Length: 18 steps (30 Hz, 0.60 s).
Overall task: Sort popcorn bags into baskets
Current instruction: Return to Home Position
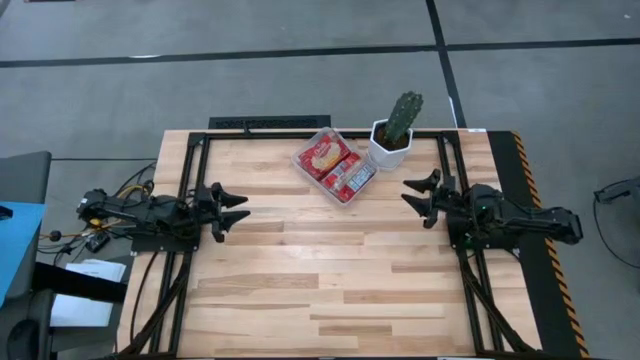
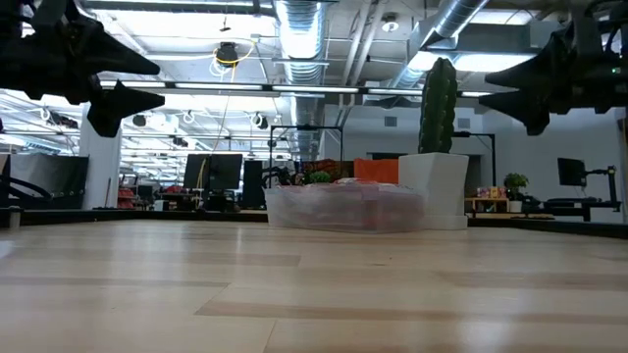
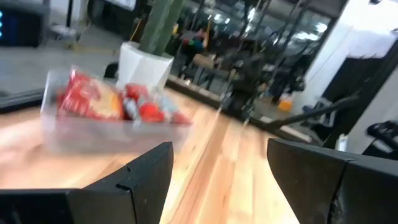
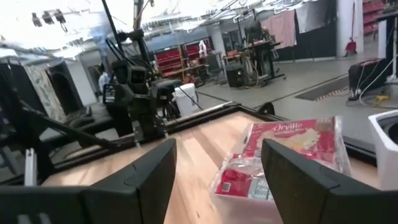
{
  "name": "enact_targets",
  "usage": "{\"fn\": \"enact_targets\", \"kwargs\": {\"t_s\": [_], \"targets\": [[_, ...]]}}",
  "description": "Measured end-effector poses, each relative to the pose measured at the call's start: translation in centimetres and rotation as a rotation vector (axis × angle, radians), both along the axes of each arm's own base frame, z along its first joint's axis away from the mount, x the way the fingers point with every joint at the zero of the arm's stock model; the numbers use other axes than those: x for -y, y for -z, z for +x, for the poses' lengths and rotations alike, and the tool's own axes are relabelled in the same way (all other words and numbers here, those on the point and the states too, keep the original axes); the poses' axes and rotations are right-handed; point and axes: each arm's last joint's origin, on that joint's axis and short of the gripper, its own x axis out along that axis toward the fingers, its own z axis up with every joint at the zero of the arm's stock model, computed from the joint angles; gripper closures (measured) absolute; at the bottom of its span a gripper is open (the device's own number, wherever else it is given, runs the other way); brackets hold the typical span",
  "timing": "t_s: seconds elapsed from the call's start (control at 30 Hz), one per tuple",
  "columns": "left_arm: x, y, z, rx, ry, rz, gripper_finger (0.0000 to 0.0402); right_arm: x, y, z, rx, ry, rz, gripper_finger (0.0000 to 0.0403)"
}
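Note:
The clear plastic basket [image 1: 335, 165] stands on the table near its far edge, just left of the cactus pot. Red popcorn bags [image 1: 322, 155] lie inside it, some stacked; they also show in the left wrist view as bags [image 3: 99, 102] and in the right wrist view as bags [image 4: 292, 146]. My left gripper [image 1: 238, 209] hovers open over the table's left side, well clear of the basket. My right gripper [image 1: 415, 195] hovers open over the right side, right of the basket. Neither holds anything.
A white faceted pot with a green cactus [image 1: 398, 130] stands right beside the basket at the far edge. The wooden table top [image 1: 320, 270] spreads wide between and in front of the arms. A black frame rail [image 1: 270, 122] runs along the far edge.

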Motion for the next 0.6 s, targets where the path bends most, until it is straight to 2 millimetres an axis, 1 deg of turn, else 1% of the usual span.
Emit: {"fn": "enact_targets", "kwargs": {"t_s": [0.3, 0.6], "targets": [[0.06, 0.07, 0.03, -0.007, 0.02, 0.011, 0.0152, 0.04, 0.57, 0.04, -0.062, 0.004, -0.01, 0.0143], [0.07, -0.12, 0.0, 0.006, 0.03, -0.044, 0.0152, 0.03, 0.68, 0.05, -0.072, 0.002, -0.009, 0.0143]]}}
